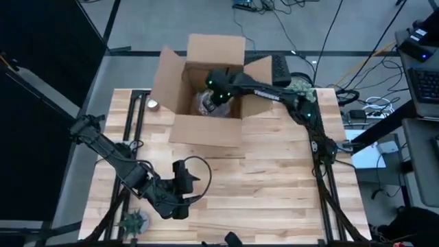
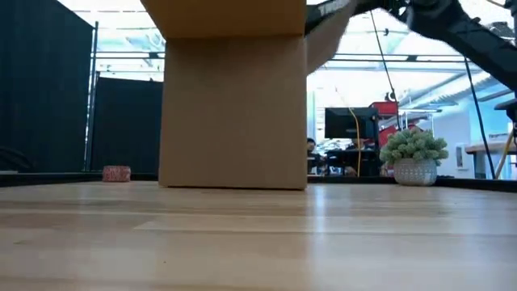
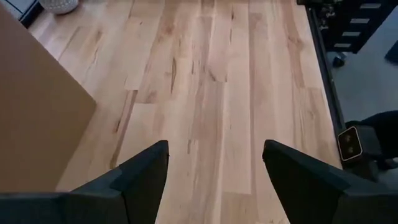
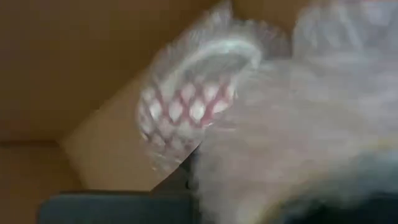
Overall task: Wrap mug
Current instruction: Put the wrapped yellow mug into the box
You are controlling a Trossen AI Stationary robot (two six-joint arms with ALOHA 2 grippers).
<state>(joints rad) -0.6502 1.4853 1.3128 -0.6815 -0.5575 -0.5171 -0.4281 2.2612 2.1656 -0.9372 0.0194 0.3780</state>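
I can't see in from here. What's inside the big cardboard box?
The right gripper reaches into the cardboard box, at a bubble-wrapped bundle with a red-and-white pattern showing through. The wrap hides what it covers.

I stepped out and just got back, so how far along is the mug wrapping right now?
Wrapping looks done: the red-and-white patterned mug is covered in clear bubble wrap. In hand: the right gripper is down inside the open brown cardboard box with the bundle; whether it has let go is unclear. Left to do: release, withdraw, perhaps close the flaps. The left gripper waits open over the bare light wooden table.
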